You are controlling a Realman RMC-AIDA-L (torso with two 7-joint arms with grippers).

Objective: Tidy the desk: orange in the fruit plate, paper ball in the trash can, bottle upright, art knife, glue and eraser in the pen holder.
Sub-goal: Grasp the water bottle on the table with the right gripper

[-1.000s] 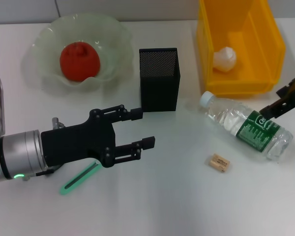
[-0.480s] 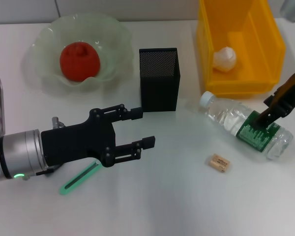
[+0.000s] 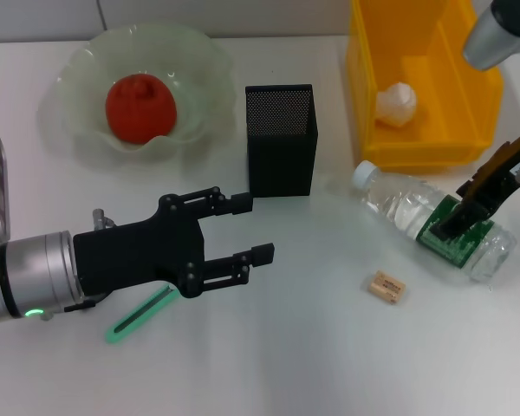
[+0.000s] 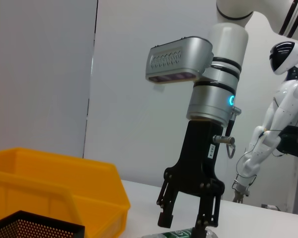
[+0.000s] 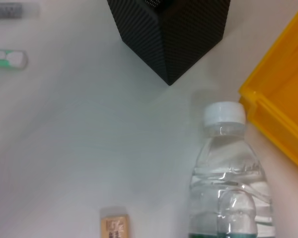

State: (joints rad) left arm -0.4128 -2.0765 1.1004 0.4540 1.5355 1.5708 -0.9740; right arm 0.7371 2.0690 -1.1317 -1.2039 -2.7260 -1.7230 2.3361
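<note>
bottle (image 3: 433,220) lies on its side, right end effector (image 3: 458,218) spread wide astride its label.

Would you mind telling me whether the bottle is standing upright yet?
No, the bottle lies on its side on the desk, cap toward the pen holder.

on the counter (image 3: 312,347) i count one bottle (image 3: 433,221), one eraser (image 3: 387,288), one orange (image 3: 139,107), one fruit plate (image 3: 204,65), one pen holder (image 3: 281,139), one trash can (image 3: 420,152), one paper ball (image 3: 396,103), one green art knife (image 3: 139,315).
</note>
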